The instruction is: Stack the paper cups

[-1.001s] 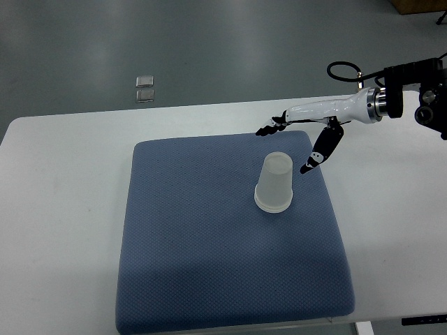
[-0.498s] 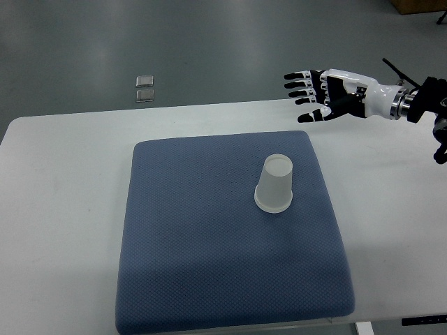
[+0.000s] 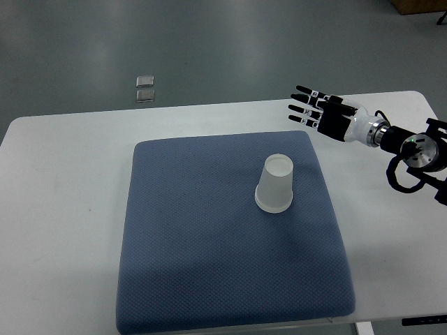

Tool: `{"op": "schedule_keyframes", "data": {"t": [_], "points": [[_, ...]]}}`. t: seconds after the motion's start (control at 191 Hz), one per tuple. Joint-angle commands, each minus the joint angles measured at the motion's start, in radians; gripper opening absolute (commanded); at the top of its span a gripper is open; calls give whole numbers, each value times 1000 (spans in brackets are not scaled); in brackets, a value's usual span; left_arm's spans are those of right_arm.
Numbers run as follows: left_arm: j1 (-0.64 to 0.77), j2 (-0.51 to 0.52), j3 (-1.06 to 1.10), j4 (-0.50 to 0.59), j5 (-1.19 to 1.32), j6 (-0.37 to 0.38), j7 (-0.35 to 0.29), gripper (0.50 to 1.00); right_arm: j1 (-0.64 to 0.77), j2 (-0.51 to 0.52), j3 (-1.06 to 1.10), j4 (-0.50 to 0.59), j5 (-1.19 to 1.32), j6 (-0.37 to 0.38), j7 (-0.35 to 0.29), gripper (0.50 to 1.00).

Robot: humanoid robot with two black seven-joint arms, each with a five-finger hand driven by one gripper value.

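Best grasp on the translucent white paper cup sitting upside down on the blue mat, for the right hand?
Wrap the side wall of the translucent white paper cup around mid-height, coming in from the right, where the right hand hovers with fingers spread. The cup stands rim down, closed base up, so there is no rim to pinch. It widens toward the blue mat, so a lower grip probably slips less.

Matt paper cup (image 3: 274, 184) (textured cloth mat (image 3: 209, 265))

Even, cool overhead light, soft shadows, sharp focus throughout.
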Motion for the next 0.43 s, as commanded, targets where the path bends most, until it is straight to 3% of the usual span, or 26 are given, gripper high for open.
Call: {"op": "schedule_keyframes", "data": {"t": [0.0, 0.425], "points": [[0, 0, 0, 0, 0, 0, 0, 1000, -33, 13, 65, -7, 17, 1, 0, 921], [0, 0, 0, 0, 0, 0, 0, 1000, -55, 16, 88, -7, -6, 18, 2, 921]]}}
